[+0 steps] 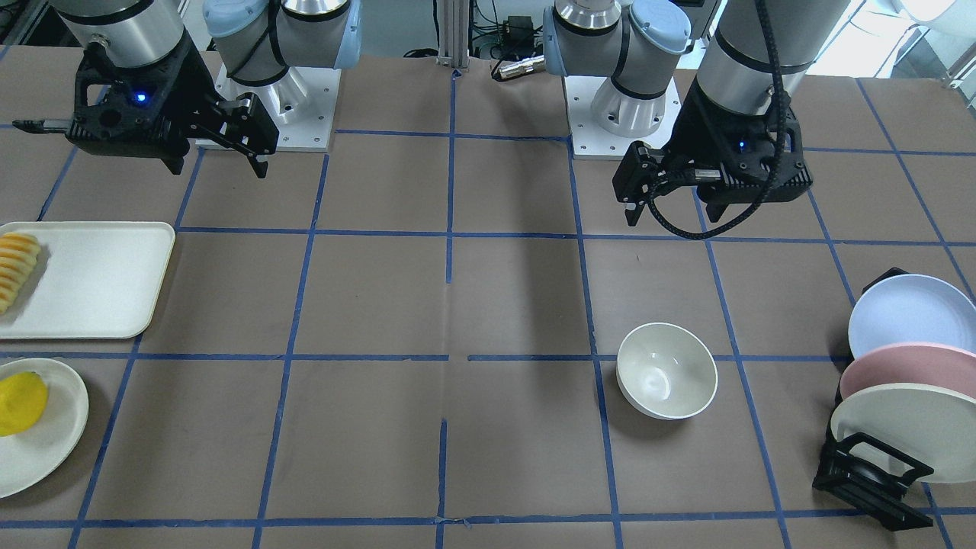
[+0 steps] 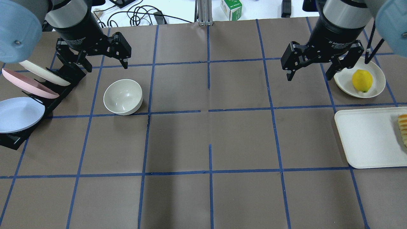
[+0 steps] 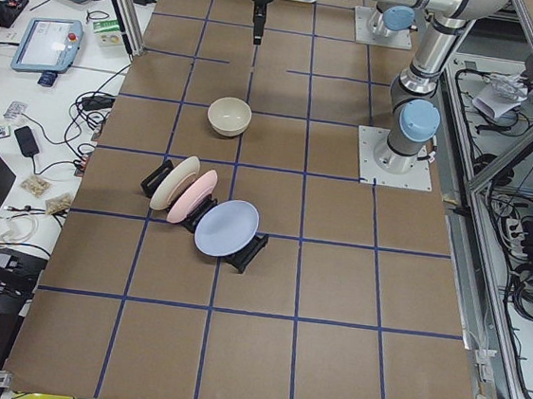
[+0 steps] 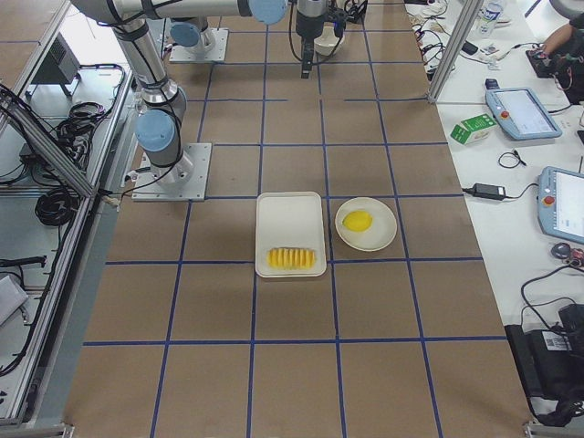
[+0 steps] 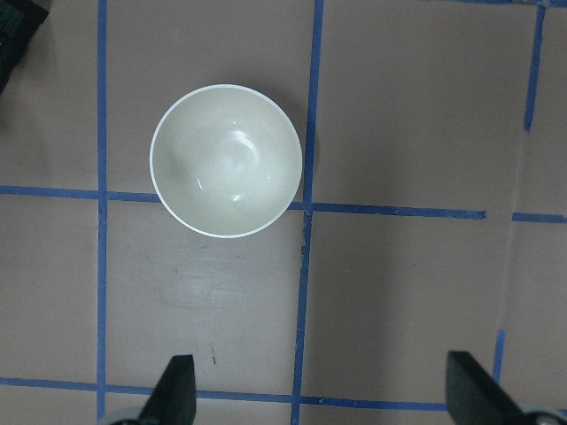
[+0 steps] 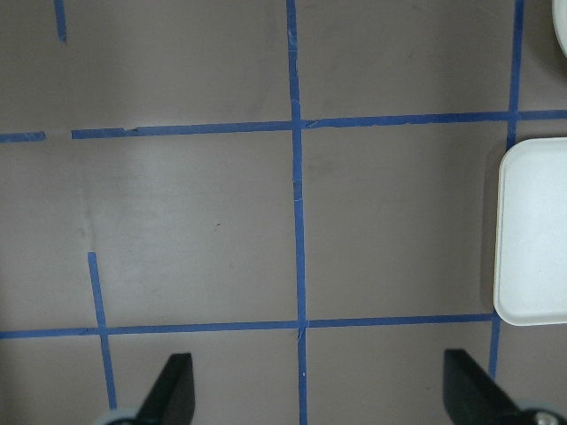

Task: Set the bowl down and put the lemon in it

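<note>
The cream-white bowl (image 2: pixel 123 96) stands upright and empty on the brown table, left of centre; it also shows in the front view (image 1: pixel 667 370) and the left wrist view (image 5: pixel 227 159). The yellow lemon (image 2: pixel 362 80) lies on a small cream plate (image 2: pixel 378 86) at the far right, also in the front view (image 1: pixel 21 402). My left gripper (image 2: pixel 106 65) is open and empty, raised above the table just beyond the bowl. My right gripper (image 2: pixel 309 76) is open and empty, raised just left of the lemon's plate.
A black rack (image 2: pixel 68 74) holding cream, pink and pale blue plates stands left of the bowl. A white tray (image 2: pixel 369 136) with a ridged, golden bread roll (image 2: pixel 403 128) lies near the lemon's plate. Blue tape lines grid the table.
</note>
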